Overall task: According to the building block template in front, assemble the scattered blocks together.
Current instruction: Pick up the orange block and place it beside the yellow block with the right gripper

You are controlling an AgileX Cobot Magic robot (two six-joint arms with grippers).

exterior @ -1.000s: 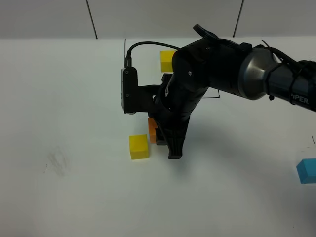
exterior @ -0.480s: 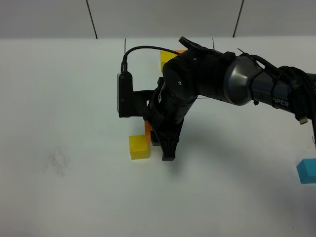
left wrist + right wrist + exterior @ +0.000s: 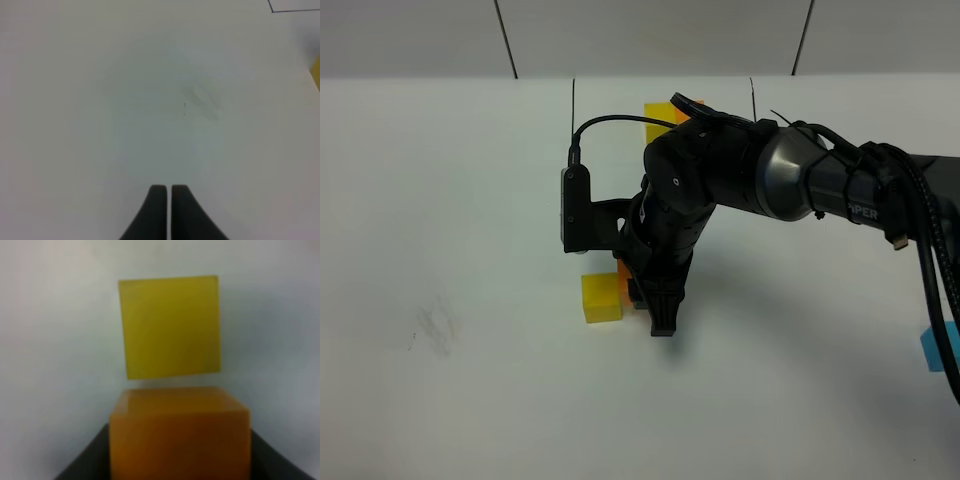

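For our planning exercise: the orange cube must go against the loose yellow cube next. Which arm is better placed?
Right. The right gripper holds the orange cube, just beside the yellow cube. The left gripper is shut and empty over bare table.

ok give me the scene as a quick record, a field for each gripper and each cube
right gripper: shut on orange cube, low at the table
orange cube: between the jaws, beside yellow cube, thin gap in the wrist view
yellow cube: on table, free
blue cube: far right, apart from the others
template: at the back, partly hidden by the arm
left gripper: shut, empty, over the table
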